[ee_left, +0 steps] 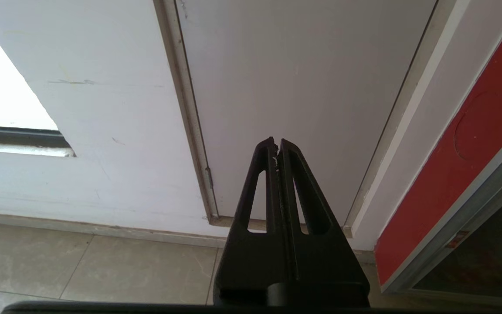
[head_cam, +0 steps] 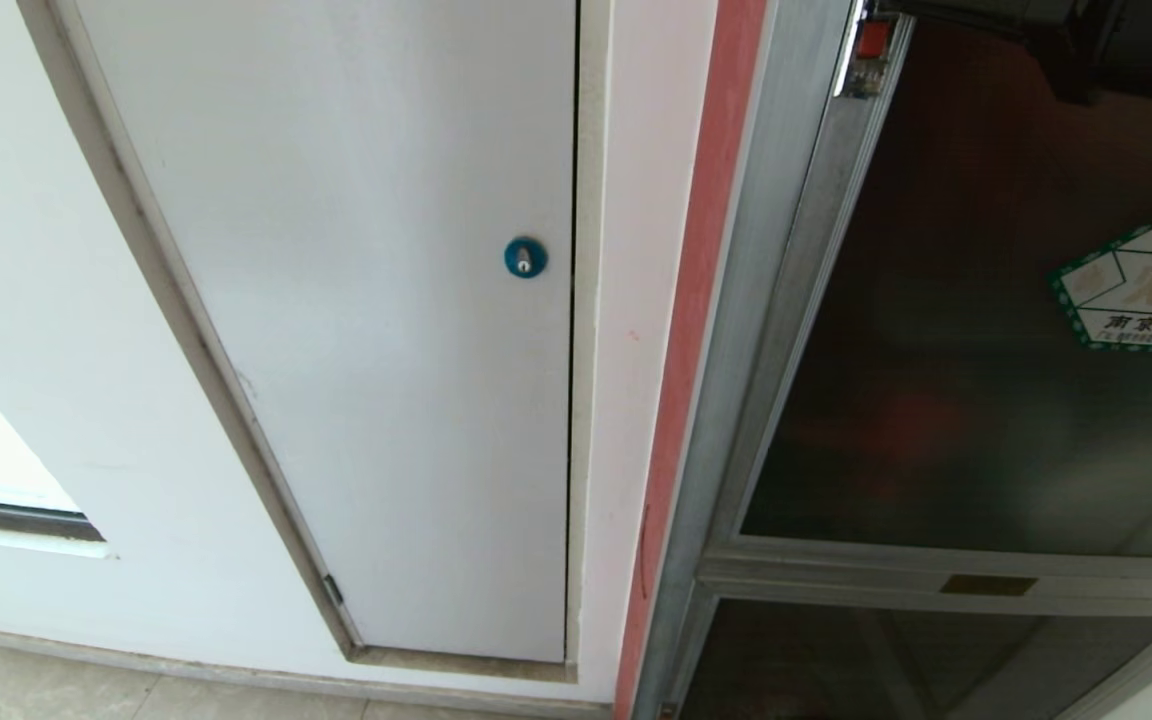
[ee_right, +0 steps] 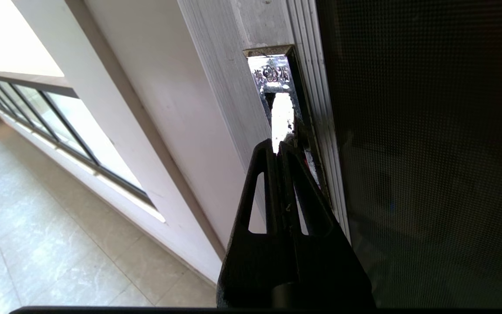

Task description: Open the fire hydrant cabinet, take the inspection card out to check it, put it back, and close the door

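The fire hydrant cabinet [head_cam: 736, 400] shows as a silver frame beside a red strip. Its door [head_cam: 936, 400] is dark tinted glass with a green-bordered hexagonal sticker [head_cam: 1146, 285] and a small red latch [head_cam: 873, 40] at the top of its edge. In the right wrist view my right gripper [ee_right: 277, 146] is shut, with its tips at the shiny latch recess [ee_right: 273, 76] on the door's edge, next to the glass [ee_right: 429, 152]. My left gripper [ee_left: 276, 141] hangs shut and holds nothing, pointing at the low part of the white panel [ee_left: 299, 87]. The inspection card is out of view.
A white panel [head_cam: 356, 300] with a round blue lock [head_cam: 525, 257] fills the wall left of the cabinet. Below the door sits a smaller glass panel [head_cam: 886, 660]. Beige floor tiles [ee_left: 81, 261] run along the wall, and a window [ee_right: 59, 122] lies further left.
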